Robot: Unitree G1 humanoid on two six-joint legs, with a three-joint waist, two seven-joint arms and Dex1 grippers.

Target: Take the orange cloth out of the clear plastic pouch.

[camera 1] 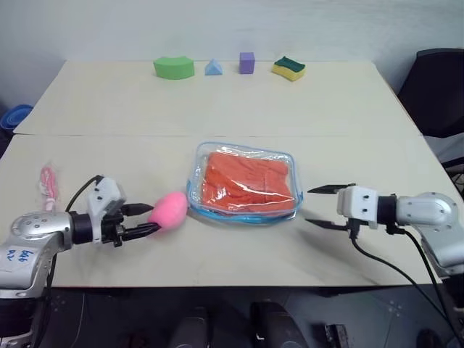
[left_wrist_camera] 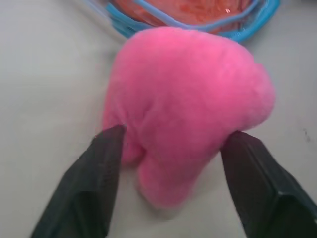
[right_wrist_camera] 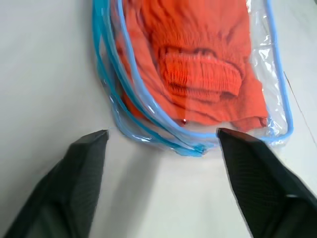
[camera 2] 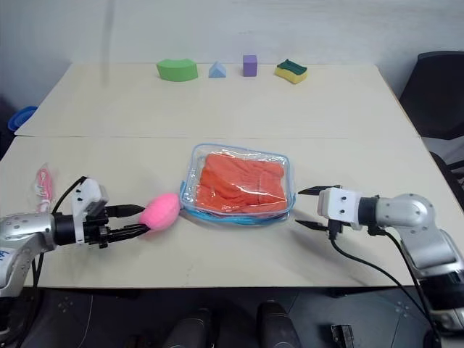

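The clear plastic pouch (camera 1: 243, 210) with light blue edging lies flat at the middle of the table. The orange cloth (camera 1: 246, 181) is inside it, wrinkled, its gathered seam (right_wrist_camera: 200, 79) showing through the plastic. My right gripper (camera 1: 310, 206) is open just to the right of the pouch, pointing at its blue edge (right_wrist_camera: 148, 134), with nothing between its fingers (right_wrist_camera: 84, 168). My left gripper (camera 1: 151, 220) is open to the left of the pouch. Its fingers (left_wrist_camera: 99, 168) flank a fuzzy pink plush lump (left_wrist_camera: 183, 104) that rests on the table against the pouch's left edge.
Along the far edge stand a green block (camera 1: 174, 67), a blue wedge (camera 1: 213, 67), a purple cube (camera 1: 247, 62) and a yellow-green sponge (camera 1: 288, 68). A slim packet with pink contents (camera 1: 48, 183) lies at the left. A black chair (camera 1: 438, 87) stands to the right.
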